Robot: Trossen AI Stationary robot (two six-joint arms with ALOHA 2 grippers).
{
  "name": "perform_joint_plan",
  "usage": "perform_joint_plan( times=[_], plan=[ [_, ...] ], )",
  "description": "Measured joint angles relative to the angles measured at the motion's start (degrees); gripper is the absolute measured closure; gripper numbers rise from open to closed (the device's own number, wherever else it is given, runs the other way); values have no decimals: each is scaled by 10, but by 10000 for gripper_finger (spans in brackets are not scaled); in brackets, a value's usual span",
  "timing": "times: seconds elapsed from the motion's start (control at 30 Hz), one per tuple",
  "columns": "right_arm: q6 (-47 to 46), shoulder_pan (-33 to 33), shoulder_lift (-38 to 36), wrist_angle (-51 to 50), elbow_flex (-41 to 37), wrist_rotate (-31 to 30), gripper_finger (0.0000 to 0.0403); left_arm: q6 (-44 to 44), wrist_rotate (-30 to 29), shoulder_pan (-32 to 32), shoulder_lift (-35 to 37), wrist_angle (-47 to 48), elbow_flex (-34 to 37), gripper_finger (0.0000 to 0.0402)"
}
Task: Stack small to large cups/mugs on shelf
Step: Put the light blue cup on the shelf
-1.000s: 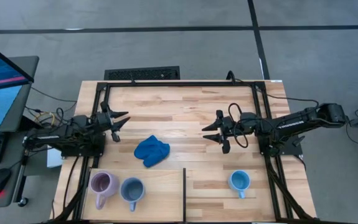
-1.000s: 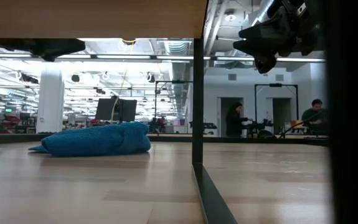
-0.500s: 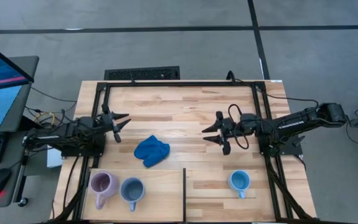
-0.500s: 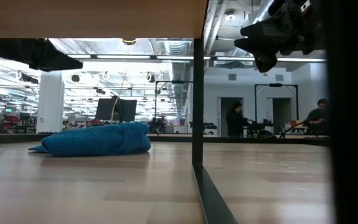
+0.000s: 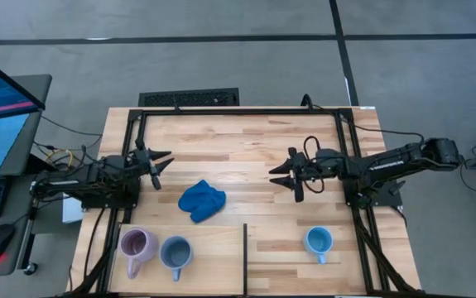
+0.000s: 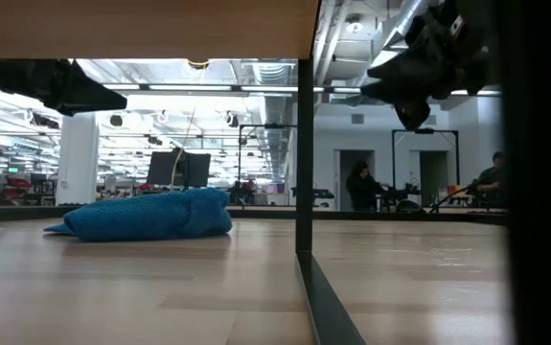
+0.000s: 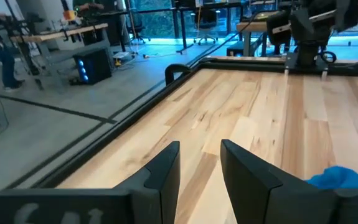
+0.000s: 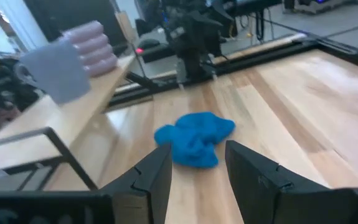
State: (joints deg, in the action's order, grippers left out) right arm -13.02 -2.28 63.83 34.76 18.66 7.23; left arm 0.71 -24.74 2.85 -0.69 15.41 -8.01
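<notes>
Mugs: three, all standing upright, two on the shelf and one on the tabletop, none stacked. The lilac mug and the grey-blue mug stand just beside each other on the shelf, well apart from my left gripper. The light blue mug stands alone on the tabletop to the right, past the dark divider, nearer my right gripper but not touched by it.

Left gripper: hovers over bare tabletop. My fingers stand parted with a narrow gap, grasping nothing.

Right gripper: held above the table, pointing toward the blue cloth. My fingers are spread, nothing between them. In the right wrist view the cloth lies ahead of my fingertips, apart from them, and the lilac and grey-blue mugs show on the shelf off to one side.

The cloth lies on the tabletop between my two grippers, touching neither, just beyond the shelf's edge.
</notes>
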Motion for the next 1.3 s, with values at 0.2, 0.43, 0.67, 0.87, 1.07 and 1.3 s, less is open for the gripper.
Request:
perform_joint_plan(
  times=[0.2, 0.43, 0.67, 0.87, 1.07, 1.3],
  plan=[
    [45, -21, 0, -14, 0, 0, 232, -22, 3, 0, 0, 1, 0, 293],
    [45, -28, 0, -14, 0, 0, 232, 1, 53, 0, 5, -107, 27, 293],
    [39, -27, 0, -14, 0, 0, 232, 22, 33, 0, 5, -205, 73, 293],
    [25, -26, -15, -44, 10, 1, 232, 23, 32, 0, 3, -201, 73, 293],
    [92, -15, -81, -279, 131, 1, 232, 22, 31, 0, 2, -201, 74, 293],
    [37, 18, -76, -714, 390, -57, 232, 25, 33, 0, 2, -200, 74, 293]
  ],
)
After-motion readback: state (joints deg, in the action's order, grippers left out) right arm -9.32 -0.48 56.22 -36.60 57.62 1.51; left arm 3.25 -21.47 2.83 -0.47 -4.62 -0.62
